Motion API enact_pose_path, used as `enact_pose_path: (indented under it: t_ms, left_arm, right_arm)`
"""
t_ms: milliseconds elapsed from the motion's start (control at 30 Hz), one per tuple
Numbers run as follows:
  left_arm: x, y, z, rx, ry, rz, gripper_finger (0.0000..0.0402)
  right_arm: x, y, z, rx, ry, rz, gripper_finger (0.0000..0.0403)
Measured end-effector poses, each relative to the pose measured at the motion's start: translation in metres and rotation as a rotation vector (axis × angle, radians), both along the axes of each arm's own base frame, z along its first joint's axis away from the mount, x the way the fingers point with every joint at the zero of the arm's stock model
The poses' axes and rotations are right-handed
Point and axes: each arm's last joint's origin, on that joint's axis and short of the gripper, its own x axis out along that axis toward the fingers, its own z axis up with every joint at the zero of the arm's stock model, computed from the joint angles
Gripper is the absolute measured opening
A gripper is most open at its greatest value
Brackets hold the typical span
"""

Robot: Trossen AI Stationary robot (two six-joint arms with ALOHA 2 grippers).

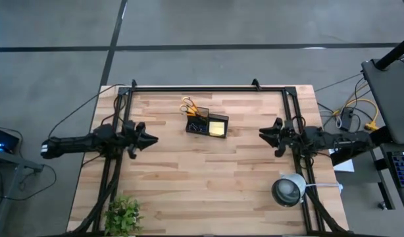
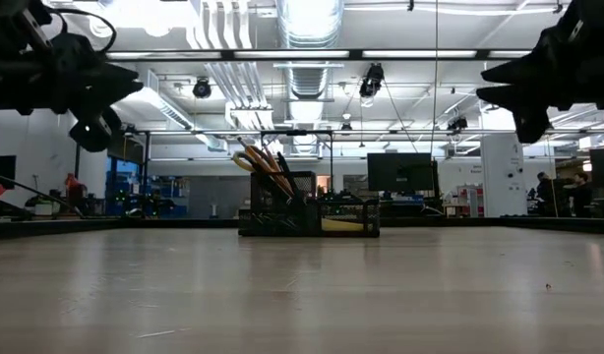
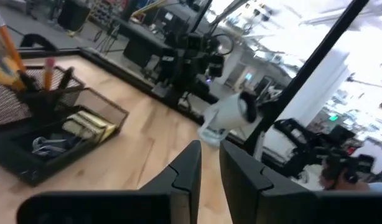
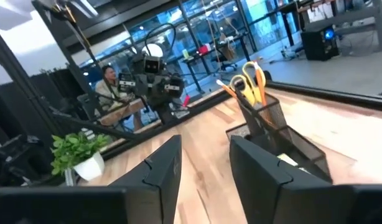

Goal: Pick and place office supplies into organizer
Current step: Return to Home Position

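Note:
The black mesh organizer (image 1: 205, 124) stands on the table at the far middle; it also shows in the low view (image 2: 307, 211). Yellow-handled scissors (image 1: 189, 106) and orange pencils (image 3: 48, 68) stand upright in its tall cup. A yellow sticky-note pad (image 1: 218, 128) lies in its low tray. My left gripper (image 1: 154, 139) hovers left of the organizer, pointing toward it, its fingers a narrow gap apart and empty (image 3: 209, 168). My right gripper (image 1: 261, 133) hovers right of the organizer, open and empty (image 4: 206, 162). Both are high above the table in the low view.
A small green plant (image 1: 123, 214) stands at the near left corner. A round white-grey device (image 1: 289, 189) stands at the near right. Black frame rails (image 1: 208, 87) run along the far and side edges. A person (image 4: 107, 78) sits beyond the table.

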Motion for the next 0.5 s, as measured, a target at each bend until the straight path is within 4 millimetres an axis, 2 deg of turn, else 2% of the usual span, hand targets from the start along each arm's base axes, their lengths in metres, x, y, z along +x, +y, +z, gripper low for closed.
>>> enact_pose_path:
  t_ms: [500]
  left_arm:
    - [0.0027,0.0004,-0.0056,0.017,0.062,0.006,0.0043]
  right_arm:
    - [0.0067,0.0001,-0.0084,-0.010,0.108,-0.006,0.0120]
